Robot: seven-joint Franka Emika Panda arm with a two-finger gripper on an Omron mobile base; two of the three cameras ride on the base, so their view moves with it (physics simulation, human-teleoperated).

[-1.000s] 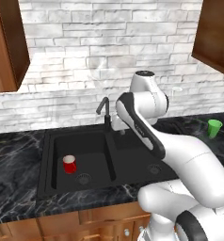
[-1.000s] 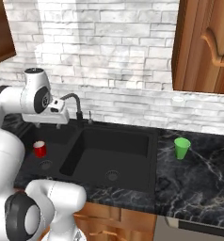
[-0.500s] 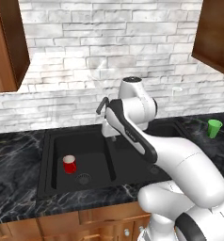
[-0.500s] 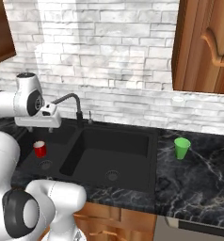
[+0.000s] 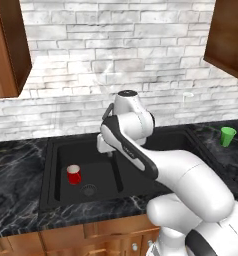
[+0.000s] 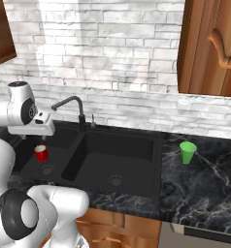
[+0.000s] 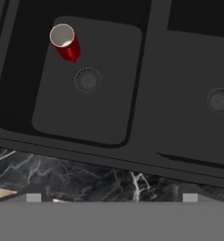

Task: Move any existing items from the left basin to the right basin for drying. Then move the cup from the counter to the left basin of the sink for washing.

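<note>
Red cup stands upright in the left basin, just beside the drain, toward the back-left of it. From the hand view the cup sits up and left of centre, so I'm not lined up yet. My gripper hangs above the sink over the divider ridge, fingers spread wide apart, holding nothing. To do this well I'd slide left until the cup is centred between the fingers, then drop straight down and close around the cup's wall below the rim. It's small and round, likely to tip if one finger touches first. Right basin is where it goes. Green cup waits on the counter, far right, well apart.
</note>
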